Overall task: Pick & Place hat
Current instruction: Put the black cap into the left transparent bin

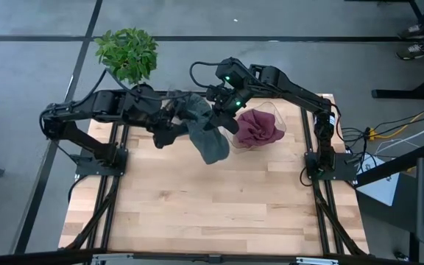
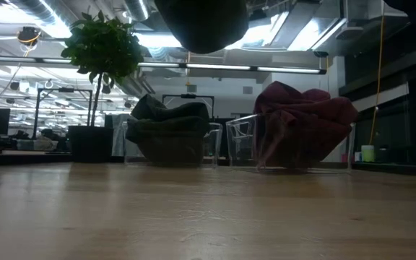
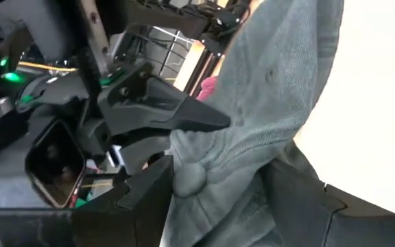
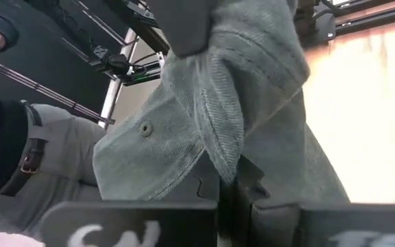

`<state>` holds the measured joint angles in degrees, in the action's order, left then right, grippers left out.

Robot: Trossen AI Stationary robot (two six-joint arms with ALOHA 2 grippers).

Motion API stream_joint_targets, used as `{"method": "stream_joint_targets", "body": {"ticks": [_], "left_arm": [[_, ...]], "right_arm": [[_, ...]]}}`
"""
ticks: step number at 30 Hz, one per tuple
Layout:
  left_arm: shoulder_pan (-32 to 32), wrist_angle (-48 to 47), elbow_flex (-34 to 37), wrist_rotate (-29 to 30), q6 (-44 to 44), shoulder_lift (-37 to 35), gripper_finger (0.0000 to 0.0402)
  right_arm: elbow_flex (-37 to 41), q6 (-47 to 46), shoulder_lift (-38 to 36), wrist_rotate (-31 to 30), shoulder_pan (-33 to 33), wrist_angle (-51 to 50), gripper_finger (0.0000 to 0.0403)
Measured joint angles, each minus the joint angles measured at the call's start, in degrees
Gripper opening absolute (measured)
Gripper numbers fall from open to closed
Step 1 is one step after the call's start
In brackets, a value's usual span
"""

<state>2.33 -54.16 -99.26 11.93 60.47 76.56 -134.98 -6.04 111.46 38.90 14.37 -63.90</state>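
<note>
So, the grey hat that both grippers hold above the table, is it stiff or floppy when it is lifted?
Probably floppy: the grey hat hangs in loose folds between the left gripper and the right gripper, its lower part drooping toward the table. It seems light, as pinches at the fabric's edge hold it up. The ribbed cloth likely grips well, not slippery.

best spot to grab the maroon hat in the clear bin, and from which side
Judging by its pose, grip a raised fold at the top of the maroon hat, coming straight down. It sits crumpled in the clear bin, whose walls block the sides, and its bunched crown bulges above the rim. The left hand is part open and the right hand is shut on the grey hat.
</note>
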Motion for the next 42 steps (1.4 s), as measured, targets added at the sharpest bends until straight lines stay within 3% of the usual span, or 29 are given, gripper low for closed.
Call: {"method": "stream_joint_targets", "body": {"ticks": [7, 16, 21, 28, 35, 39, 42], "left_arm": [[-0.6, 3.8, 0.0, 4.3, 1.4, 2.0, 0.0216], [-1.8, 4.7, 0.0, 1.0, -3.0, 2.9, 0.02], [-2.0, 2.9, 0.0, 1.5, -7.2, 2.9, 0.0138], [-2.1, 1.2, 0.0, 1.5, -12.9, 2.8, 0.0019], [-2.0, 1.5, 0.1, 4.2, -17.7, 1.2, 0.0019], [-2.0, 0.0, 0.1, 4.9, -20.5, 0.0, 0.0015], [-2.1, -3.3, 0.1, 8.7, -23.1, -0.6, 0.0015]], "right_arm": [[0.0, -0.2, 0.0, 0.2, -0.2, 0.6, 0.0004], [0.0, -0.2, 0.0, -0.1, -0.8, 0.6, 0.0004], [0.0, -0.6, 0.0, -1.2, -0.8, 0.6, 0.0012], [0.0, -1.8, 0.0, -1.4, -0.8, 0.8, 0.0026], [0.0, -6.9, 0.0, -2.2, -0.7, -3.9, 0.004], [-0.1, -7.1, 0.0, -1.8, -0.7, -7.9, 0.008], [-0.1, -7.2, 0.0, -0.3, -0.7, -9.1, 0.0113]]}}
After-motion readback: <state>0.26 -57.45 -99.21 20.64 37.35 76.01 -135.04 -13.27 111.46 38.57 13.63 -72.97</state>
